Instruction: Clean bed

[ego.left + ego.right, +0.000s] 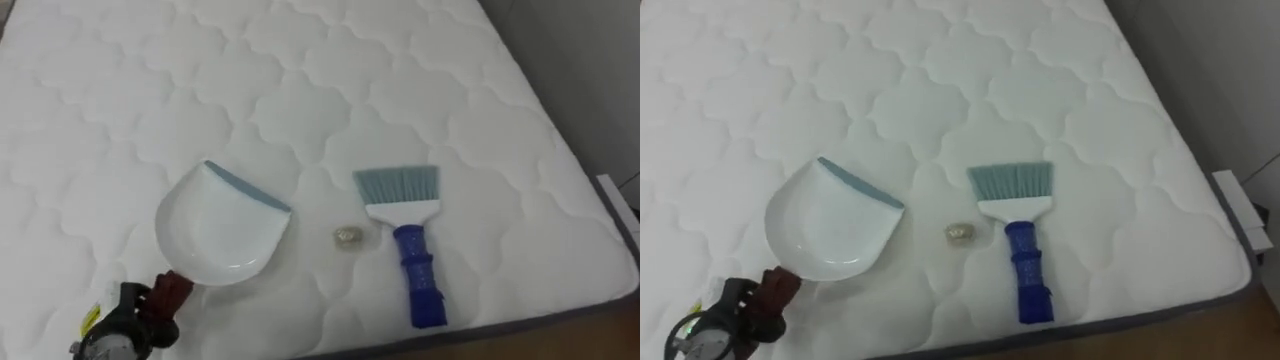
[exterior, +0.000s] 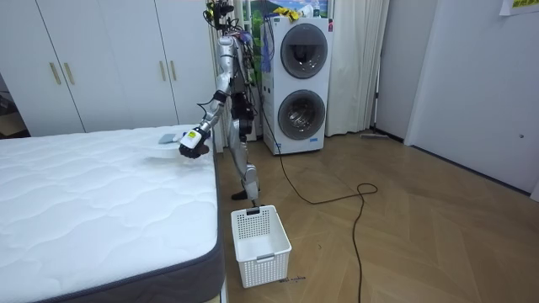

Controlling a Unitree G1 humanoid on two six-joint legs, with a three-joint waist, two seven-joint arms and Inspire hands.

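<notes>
1. The robot stands at the edge of the bed (image 1: 300, 80), with stacked washing machines (image 2: 301, 84) behind it and a white basket (image 2: 260, 244) on the floor nearby.
2. Its left hand (image 1: 135, 318), low in the eye view, seems clamped round the handle of the white dustpan (image 1: 220, 225).
3. A small crumpled scrap (image 1: 347, 236) lies on the mattress between the dustpan and the blue-handled brush (image 1: 405, 230), touching neither.

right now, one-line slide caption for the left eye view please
Robot's left hand grips a white dustpan; a small crumpled scrap and blue-handled brush lie beside it on the quilted mattress.
</notes>
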